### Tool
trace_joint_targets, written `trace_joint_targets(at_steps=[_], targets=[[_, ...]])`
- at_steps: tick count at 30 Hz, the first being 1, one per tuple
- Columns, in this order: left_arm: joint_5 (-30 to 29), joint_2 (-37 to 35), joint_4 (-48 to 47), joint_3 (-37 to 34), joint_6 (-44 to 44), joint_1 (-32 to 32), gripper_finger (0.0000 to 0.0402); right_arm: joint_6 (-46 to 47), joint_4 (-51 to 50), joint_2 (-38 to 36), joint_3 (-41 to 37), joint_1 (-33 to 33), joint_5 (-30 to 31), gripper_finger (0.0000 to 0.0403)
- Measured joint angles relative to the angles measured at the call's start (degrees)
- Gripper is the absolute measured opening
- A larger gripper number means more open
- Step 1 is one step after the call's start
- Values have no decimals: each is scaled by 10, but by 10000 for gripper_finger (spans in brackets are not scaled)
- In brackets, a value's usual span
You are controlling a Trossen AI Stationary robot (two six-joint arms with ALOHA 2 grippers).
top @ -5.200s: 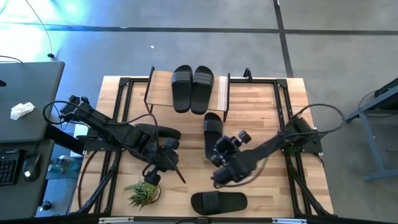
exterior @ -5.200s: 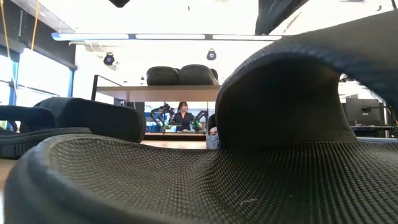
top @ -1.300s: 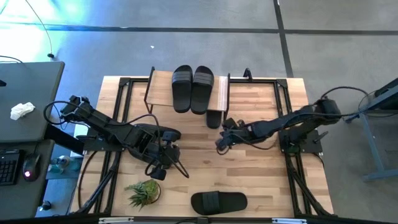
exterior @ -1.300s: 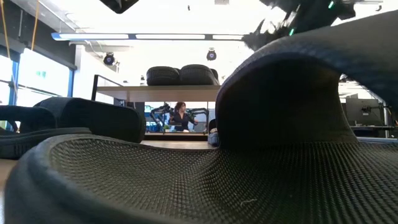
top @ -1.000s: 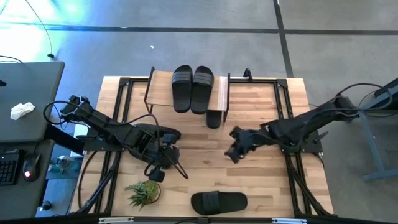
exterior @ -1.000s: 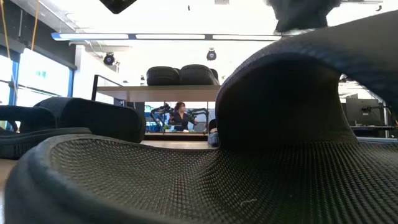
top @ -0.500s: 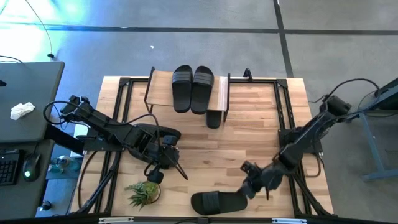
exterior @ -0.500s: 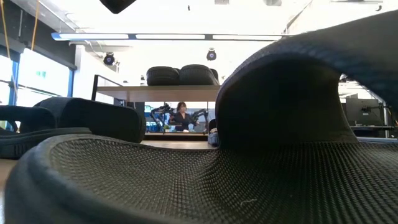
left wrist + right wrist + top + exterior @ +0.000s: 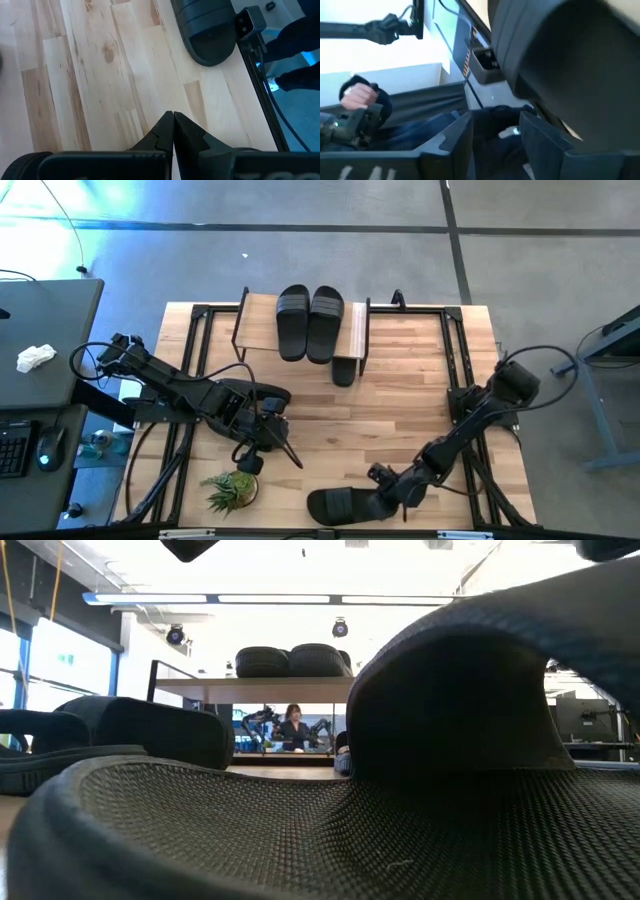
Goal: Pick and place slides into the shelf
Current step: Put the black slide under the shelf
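At the near edge of the worktop (image 9: pixel 400 410), one slide (image 9: pixel 345 505) lies crosswise; the right gripper (image 9: pixel 385 486) has been brought from the shelf (image 9: pixel 357 330) down to its right end, jaws parted, nothing held. Two slides (image 9: pixel 309 320) are set side by side on the shelf top; a third (image 9: pixel 343 370) sits below its right end. The left gripper (image 9: pixel 285 450), jaws pressed together, stays left of centre beside a plant (image 9: pixel 229 488).

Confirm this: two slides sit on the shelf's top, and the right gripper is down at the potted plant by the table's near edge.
Not the plant. In the high view the right gripper is at the lone slide by the near edge; the potted plant sits left of it. Two slides do sit on the shelf.
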Motion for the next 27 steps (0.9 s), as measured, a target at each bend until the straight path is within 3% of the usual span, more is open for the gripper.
trace_joint_targets(at_steps=[6, 18, 27], targets=[[0, 0, 0, 0, 0, 0, 0, -9, 6, 18, 0, -20, 4, 152], [0, 0, 0, 0, 0, 0, 0, -35, -5, 24, 0, -72, -58, 144], [0, 0, 0, 0, -1, 0, 0, -30, -13, 24, 0, -76, -94, 144]])
